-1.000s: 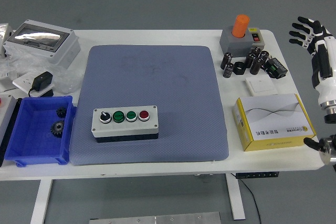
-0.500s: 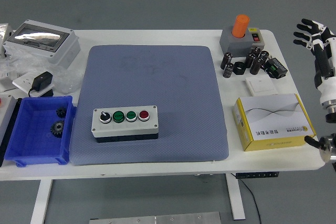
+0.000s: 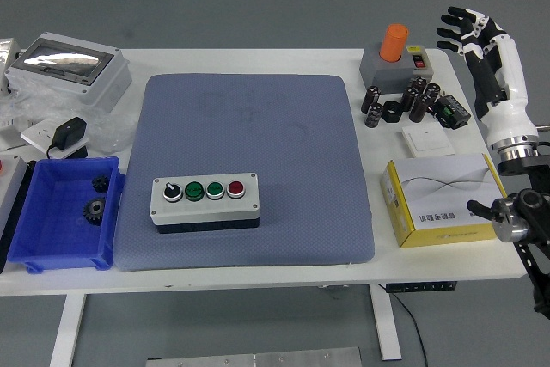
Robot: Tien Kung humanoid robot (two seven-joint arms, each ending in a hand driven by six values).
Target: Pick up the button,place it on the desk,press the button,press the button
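Note:
A grey button box [image 3: 205, 201] sits on the blue-grey mat [image 3: 249, 126], near its front left. Its top carries a black knob, two green buttons and a red button. My right hand [image 3: 464, 30] is raised over the table's far right corner, fingers spread and empty, far from the button box. Its forearm [image 3: 501, 96] runs down the right edge. My left arm is out of view.
A blue bin [image 3: 60, 212] with gears sits at the left, a grey case [image 3: 64, 69] and a black adapter [image 3: 69, 137] behind it. At the right are a yellow-and-white box [image 3: 447, 199], a white switch plate [image 3: 427, 140], black cylinders [image 3: 404, 100] and an orange-topped grey box [image 3: 395, 56].
My right hand and forearm have moved left, in over the table's right edge. The button box has not moved.

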